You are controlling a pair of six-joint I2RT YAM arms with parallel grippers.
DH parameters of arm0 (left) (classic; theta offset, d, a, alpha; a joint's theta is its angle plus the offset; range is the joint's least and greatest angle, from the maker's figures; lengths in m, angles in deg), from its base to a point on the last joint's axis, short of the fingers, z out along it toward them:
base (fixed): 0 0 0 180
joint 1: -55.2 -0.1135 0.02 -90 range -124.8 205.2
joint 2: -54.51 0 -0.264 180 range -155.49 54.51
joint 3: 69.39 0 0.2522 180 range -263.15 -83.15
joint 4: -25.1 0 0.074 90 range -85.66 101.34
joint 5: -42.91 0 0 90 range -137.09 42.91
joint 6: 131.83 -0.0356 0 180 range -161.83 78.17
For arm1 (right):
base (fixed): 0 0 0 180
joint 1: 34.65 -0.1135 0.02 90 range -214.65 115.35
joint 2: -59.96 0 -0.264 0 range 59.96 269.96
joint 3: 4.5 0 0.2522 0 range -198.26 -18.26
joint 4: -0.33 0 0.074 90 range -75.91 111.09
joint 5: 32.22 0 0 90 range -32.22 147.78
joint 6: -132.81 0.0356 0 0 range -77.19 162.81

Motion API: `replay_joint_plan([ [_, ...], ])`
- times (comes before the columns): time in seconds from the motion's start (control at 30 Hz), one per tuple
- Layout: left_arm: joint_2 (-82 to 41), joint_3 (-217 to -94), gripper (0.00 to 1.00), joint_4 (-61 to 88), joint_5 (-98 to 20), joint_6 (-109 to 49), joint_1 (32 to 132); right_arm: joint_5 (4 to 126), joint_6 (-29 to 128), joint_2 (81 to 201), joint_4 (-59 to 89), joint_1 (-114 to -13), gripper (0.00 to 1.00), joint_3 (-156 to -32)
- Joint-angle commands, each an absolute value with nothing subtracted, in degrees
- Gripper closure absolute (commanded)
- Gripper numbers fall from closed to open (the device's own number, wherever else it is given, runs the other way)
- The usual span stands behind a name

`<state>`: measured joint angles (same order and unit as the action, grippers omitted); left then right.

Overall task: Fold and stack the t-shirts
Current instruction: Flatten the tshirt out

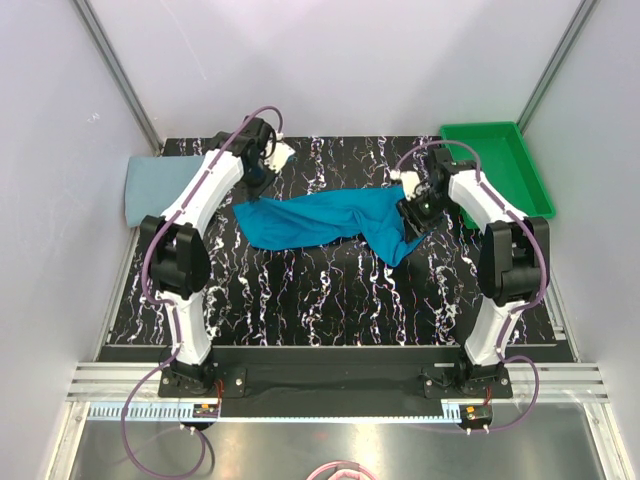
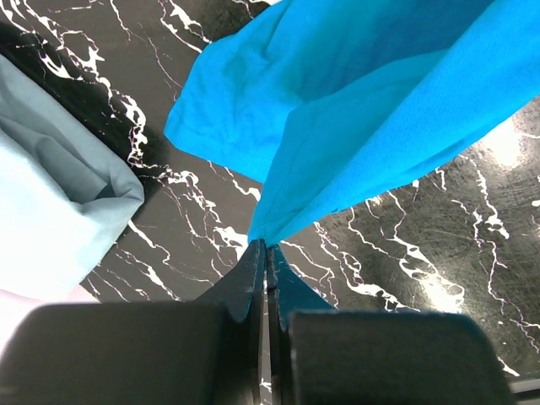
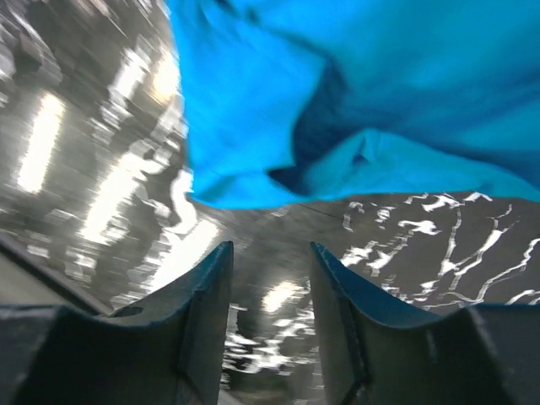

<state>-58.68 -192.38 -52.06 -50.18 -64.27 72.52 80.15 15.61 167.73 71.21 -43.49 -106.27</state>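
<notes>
The bright teal-blue t-shirt (image 1: 320, 220) lies bunched in a long strip across the middle of the black marbled table. My left gripper (image 1: 258, 178) is shut on a corner of it at its left end. In the left wrist view the cloth (image 2: 363, 110) fans out from the pinched tips (image 2: 266, 245). My right gripper (image 1: 410, 215) hovers open at the shirt's right end. Its wrist view shows the teal cloth (image 3: 380, 93) just beyond the fingers (image 3: 270, 249), with nothing between them. The pale grey-blue t-shirt (image 1: 155, 185) lies folded at the table's far left edge (image 2: 51, 211).
A green plastic tray (image 1: 480, 127) sits at the back right corner of the table. White walls and metal posts close in the table on three sides. Both arm bases stand at the near edge.
</notes>
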Motion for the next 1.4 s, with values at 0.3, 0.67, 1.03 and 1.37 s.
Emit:
replay_joint_plan([
  [0.3,-54.7,-189.8,1.00,-53.2,-55.0,-63.9,68.6,81.7,6.5,168.4,66.9,-43.5,0.51,-110.2],
  [0.67,-54.9,-189.5,1.00,-53.5,-53.6,-63.5,68.9,95.3,9.2,183.7,75.8,-43.5,0.50,-127.0],
  [1.03,-55.1,-189.4,1.00,-53.3,-53.6,-63.3,68.8,98.1,5.9,189.1,87.5,-44.9,0.52,-134.4],
  [1.37,-55.6,-191.1,1.00,-53.4,-52.7,-62.7,68.9,95.7,4.3,189.9,90.4,-46.1,0.51,-131.7],
])
